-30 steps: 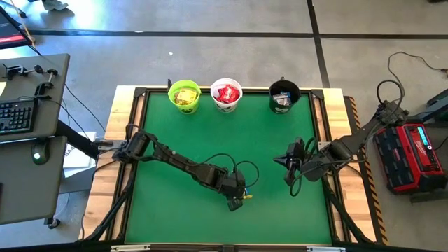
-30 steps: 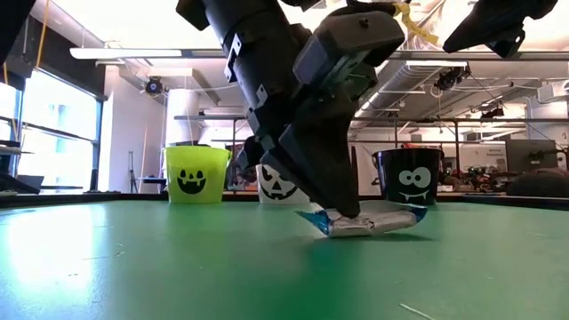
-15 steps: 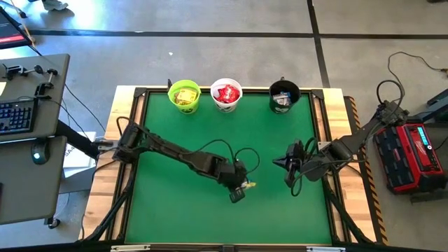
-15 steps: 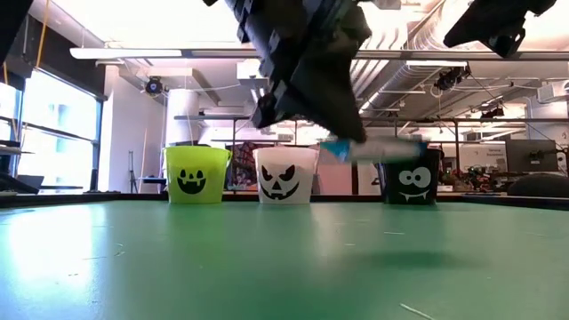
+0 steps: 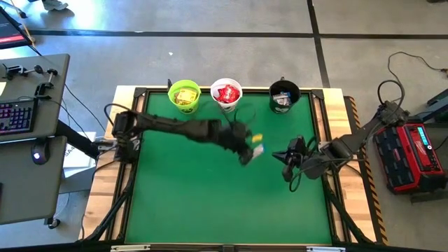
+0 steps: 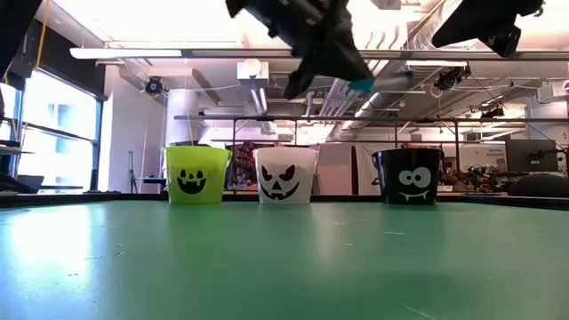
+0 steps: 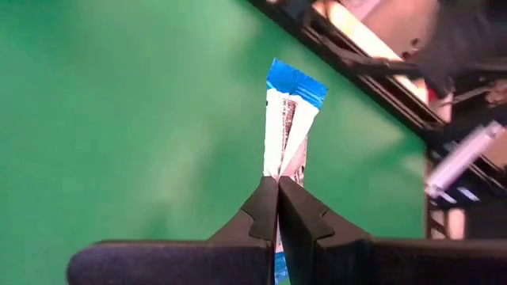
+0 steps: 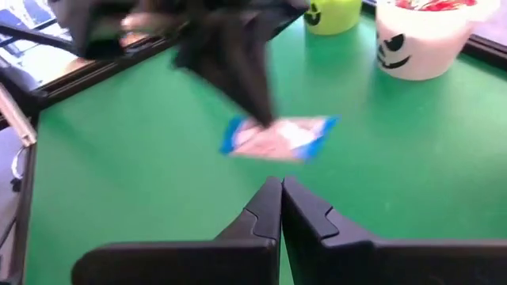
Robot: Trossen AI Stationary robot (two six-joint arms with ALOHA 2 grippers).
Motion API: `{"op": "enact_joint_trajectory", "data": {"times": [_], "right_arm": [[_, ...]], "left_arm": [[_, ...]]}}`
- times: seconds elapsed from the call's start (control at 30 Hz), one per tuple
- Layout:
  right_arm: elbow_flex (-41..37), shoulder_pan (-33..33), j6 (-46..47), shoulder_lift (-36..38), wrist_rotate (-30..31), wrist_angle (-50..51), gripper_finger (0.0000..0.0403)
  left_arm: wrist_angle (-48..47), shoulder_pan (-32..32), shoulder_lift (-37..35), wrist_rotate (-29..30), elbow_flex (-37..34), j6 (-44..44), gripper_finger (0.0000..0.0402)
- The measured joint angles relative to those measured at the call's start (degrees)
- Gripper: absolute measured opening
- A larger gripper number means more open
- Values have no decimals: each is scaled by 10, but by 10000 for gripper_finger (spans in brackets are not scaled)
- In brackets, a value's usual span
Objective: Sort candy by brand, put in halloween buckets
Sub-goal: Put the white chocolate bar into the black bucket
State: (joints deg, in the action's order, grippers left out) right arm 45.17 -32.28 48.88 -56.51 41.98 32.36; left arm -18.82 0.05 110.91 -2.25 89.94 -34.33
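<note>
The left gripper (image 5: 246,155) was clamped on a blue-and-white bar (image 7: 287,127), held up off the green table (image 5: 182,203) around its middle, short of the black bucket (image 5: 283,96) at the far edge. The right gripper (image 5: 285,162) sat pinched shut, holding nothing, by the right edge.

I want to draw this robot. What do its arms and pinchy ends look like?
Both arms are dark, nearly black, built from jointed links with thin black cables looping beside them. The left tool ends in two flat, dark, matte fingers with stepped, pointed tips. The right tool looks just the same. A small yellow patch sits near the left wrist.
</note>
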Motion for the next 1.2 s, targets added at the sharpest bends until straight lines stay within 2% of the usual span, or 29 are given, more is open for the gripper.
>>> {"op": "enact_joint_trajectory", "data": {"times": [0.4,0.57,0.67,0.93,1.03,1.2], "right_arm": [[1,115,-13,0,1,6,0],[1,190,-14,1,11,-61,8],[1,240,-12,9,10,-127,37],[1,341,-5,22,-3,-343,158],[1,358,-12,22,-3,-364,174],[1,370,-13,17,-7,-378,176]], "left_arm": [[-5,177,2,-67,110,139,0],[2,221,2,-116,118,168,0],[15,233,4,-155,118,170,0],[63,241,4,-234,118,140,0],[70,237,4,-246,118,139,0],[87,233,3,-263,118,134,0]]}}
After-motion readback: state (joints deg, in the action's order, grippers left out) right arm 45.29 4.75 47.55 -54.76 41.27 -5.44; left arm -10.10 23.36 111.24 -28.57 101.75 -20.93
